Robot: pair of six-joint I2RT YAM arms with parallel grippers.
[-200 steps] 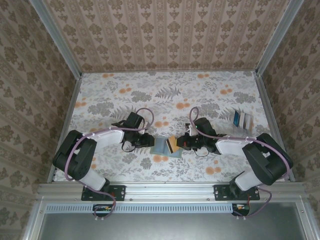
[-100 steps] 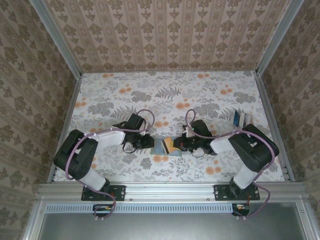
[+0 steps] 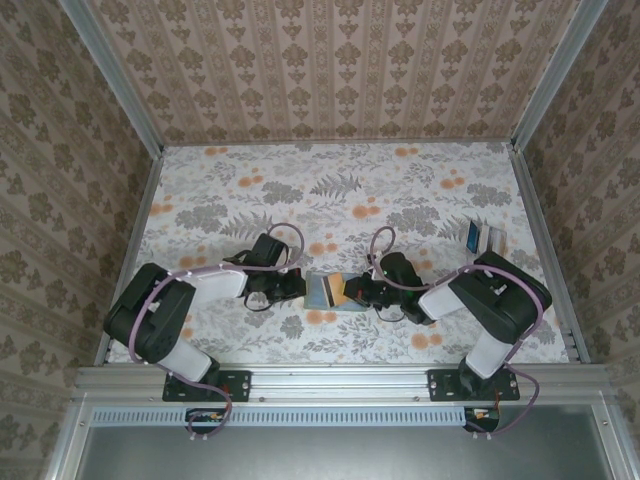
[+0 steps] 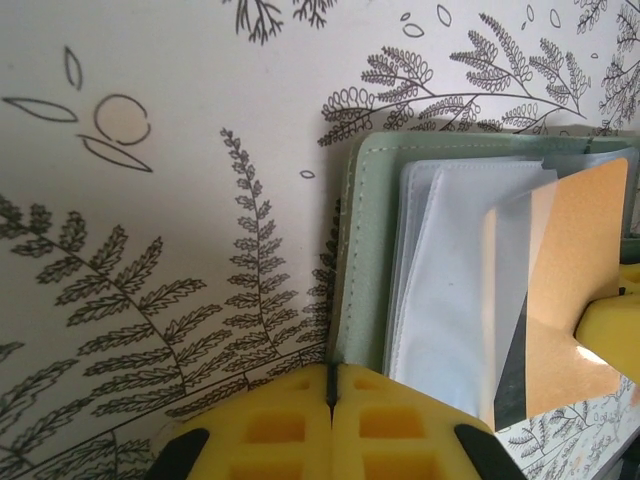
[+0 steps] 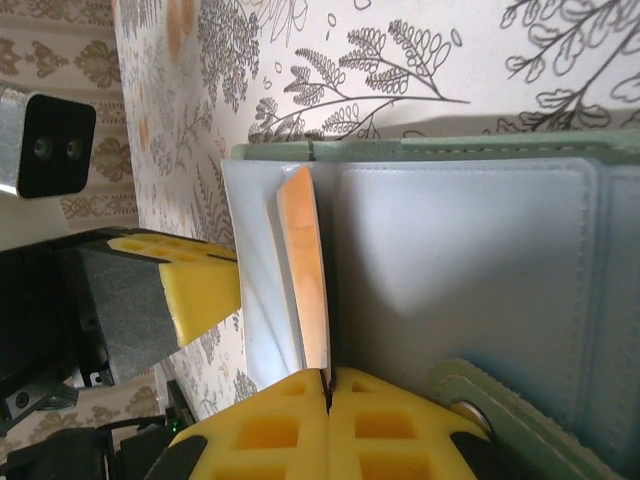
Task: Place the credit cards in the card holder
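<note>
Wallet point(image 3: 320, 293) point(image 4: 365, 250) point(image 5: 470, 270) is lying open on the table point(image 3: 300, 190), its long axis running between the grippers. The left gripper point(image 3: 298, 287) point(image 4: 331, 375) is clamping the wallet's left edge, fingers pressed together. The right gripper point(image 3: 358, 293) point(image 5: 328, 378), at the wallet's right, is pinching an orange card point(image 3: 341, 291) point(image 4: 570, 300) point(image 5: 305, 270). The card is tilting on edge, its striped long side pointing into the clear sleeve point(image 4: 450, 280). Spare cards point(image 3: 485, 238) are standing well right of the wallet.

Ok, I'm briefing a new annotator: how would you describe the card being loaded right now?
At the near middle of the floral table lies the open sage-green card holder. The orange card with a dark stripe pokes from its clear sleeves, pinched by the right gripper; the other cards lie at the right edge.
</note>
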